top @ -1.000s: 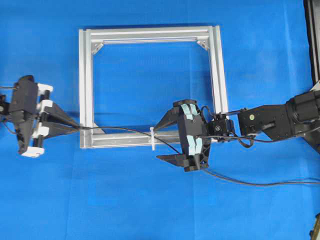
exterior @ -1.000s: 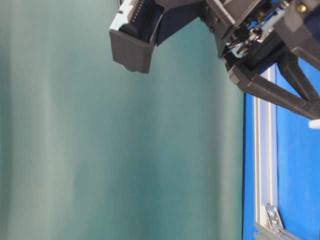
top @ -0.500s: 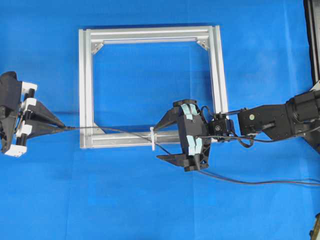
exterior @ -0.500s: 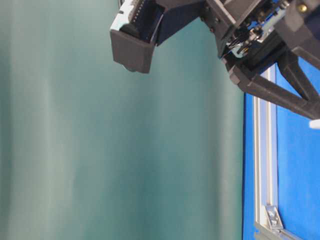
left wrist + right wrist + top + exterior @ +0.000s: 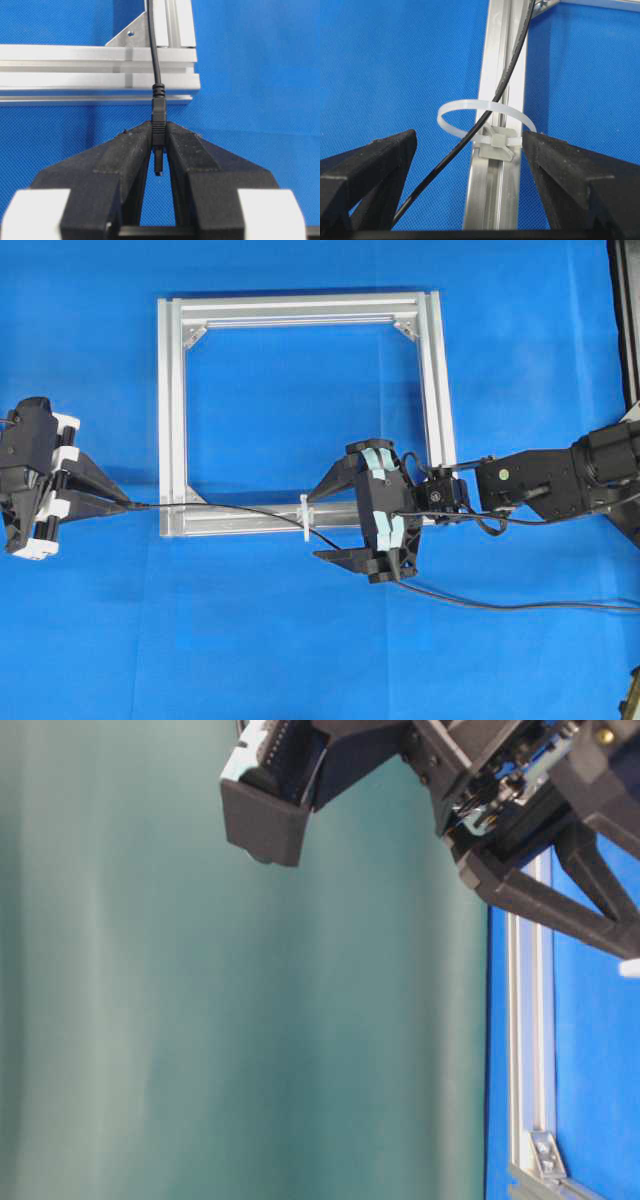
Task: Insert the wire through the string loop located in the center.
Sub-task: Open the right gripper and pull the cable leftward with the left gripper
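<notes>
Looks threaded: wire (image 5: 470, 137) passes through string loop (image 5: 485, 122). Left claw (image 5: 158, 150) pinches plug left of loop; right claw (image 5: 470, 150) gapes, empty. We reckon only letting go remains.

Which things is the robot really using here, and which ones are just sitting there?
Being used:
- the wire, its plug between the left hand fingers
- the string loop, with the wire already running through it
- the right hand, wide open either side of the loop

Just sitting there:
- the silver frame
- the blue cloth
</notes>
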